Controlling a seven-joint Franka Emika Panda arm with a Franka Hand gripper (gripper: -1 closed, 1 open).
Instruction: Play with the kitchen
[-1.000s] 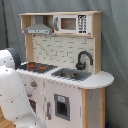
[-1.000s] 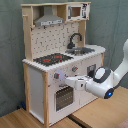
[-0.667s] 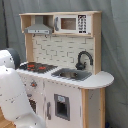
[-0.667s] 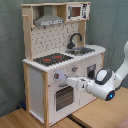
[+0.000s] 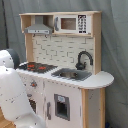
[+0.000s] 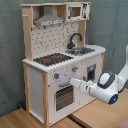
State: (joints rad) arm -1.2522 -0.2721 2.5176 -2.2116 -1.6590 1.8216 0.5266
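The kitchen [image 5: 65, 50] is a tall white and light-wood toy, seen in both exterior views, with a black-red stovetop [image 5: 36, 66], black faucet [image 5: 83, 59], sink [image 5: 72, 75], grey hood [image 5: 39, 29] and microwave [image 5: 70, 23]. In the second exterior view the kitchen [image 6: 55, 35] stands at the left, and my white arm reaches in from the right. My gripper [image 6: 72, 80] sits at the kitchen's front, just under the knobs [image 6: 56, 76] and at the top edge of the windowed oven door [image 6: 63, 96]. In the first exterior view the arm's white body [image 5: 12, 97] hides the gripper.
A grey-green curtain [image 6: 10, 50] hangs behind the kitchen. The toy stands on a wooden surface [image 6: 30, 120]. A cupboard door with a dark panel [image 5: 62, 106] is below the sink. The rounded counter end [image 5: 102, 79] juts out beside the sink.
The arm has barely shifted. The gripper stays at the kitchen's front, by the top of the oven door.
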